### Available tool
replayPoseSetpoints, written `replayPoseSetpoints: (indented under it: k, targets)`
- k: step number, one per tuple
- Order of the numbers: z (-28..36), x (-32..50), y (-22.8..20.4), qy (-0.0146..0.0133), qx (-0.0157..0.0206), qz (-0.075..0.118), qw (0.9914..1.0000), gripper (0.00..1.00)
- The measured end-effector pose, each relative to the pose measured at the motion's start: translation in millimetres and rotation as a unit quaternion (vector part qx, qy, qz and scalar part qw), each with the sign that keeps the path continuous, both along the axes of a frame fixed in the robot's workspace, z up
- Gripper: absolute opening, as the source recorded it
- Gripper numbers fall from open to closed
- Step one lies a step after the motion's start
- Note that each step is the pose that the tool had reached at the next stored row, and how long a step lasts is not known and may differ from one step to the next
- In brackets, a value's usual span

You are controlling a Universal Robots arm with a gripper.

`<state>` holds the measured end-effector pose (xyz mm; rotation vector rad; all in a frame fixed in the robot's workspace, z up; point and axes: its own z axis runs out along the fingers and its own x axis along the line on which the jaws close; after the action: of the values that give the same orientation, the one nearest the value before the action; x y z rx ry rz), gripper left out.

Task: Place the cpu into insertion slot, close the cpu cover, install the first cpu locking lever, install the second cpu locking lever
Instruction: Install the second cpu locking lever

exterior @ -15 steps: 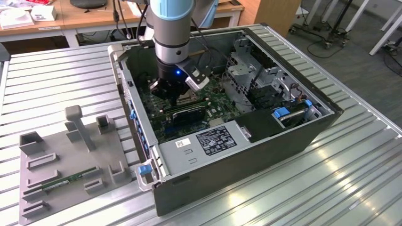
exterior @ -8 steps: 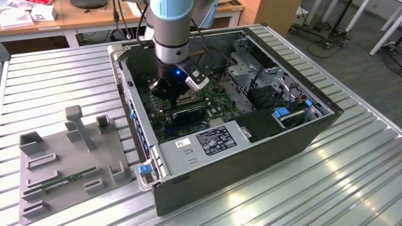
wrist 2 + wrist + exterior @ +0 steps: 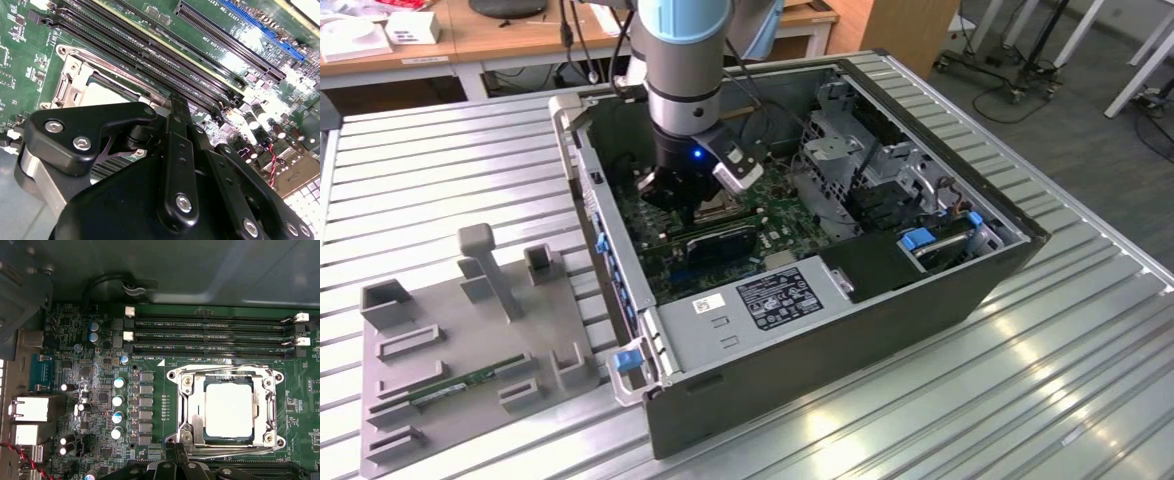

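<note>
The small flat silvery square cpu sits in the square black insertion slot, lower right of the first wrist view, framed by the thin silvery cpu cover, apparently closed. The black gripper hovers beside it; whether its jaws are apart I cannot tell.

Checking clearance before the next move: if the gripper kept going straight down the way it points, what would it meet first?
Probably the edge of the cpu cover, which lies flat over the cpu. The gripper points down at the motherboard right beside that frame. Depth is unclear, so it might land on the board just off the rim.
</note>
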<state>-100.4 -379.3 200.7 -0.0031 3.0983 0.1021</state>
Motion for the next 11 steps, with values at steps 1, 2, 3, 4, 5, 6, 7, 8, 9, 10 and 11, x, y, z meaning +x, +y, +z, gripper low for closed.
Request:
replayPoseSetpoints:
  k: [1,2,3,4,5,6,7,8,9,10,11]
  targets:
    - [-0.1,0.0,0.1,0.0,0.0001,0.0,1.0,0.11]
    - [-0.1,-0.1,0.2,0.0,0.0001,0.0,1.0,0.11]
    - [-0.2,-0.1,0.2,0.0,0.0,0.0,1.0,0.11]
    - [-0.3,-0.2,0.3,0.0,0.0,0.0,1.0,0.11]
    - [-0.5,-0.4,0.4,0.0001,0.0,0.0,1.0,0.11]
    - [-0.7,-0.6,0.6,0.0001,0.0,0.0,1.0,0.11]
    - [-0.9,-0.8,0.7,0.0001,0.0,0.0,1.0,0.11]
    - [-1.1,-0.9,1.0,0.0001,0.0,0.0,1.0,0.11]
    - [-1.3,-1.1,1.2,0.0001,0.0001,0.0,1.0,0.11]
    - [-1.5,-1.3,1.4,0.0,0.0001,0.0,1.0,0.11]
    - [-1.7,-1.4,1.6,0.0001,0.0005,0.0,1.0,0.11]
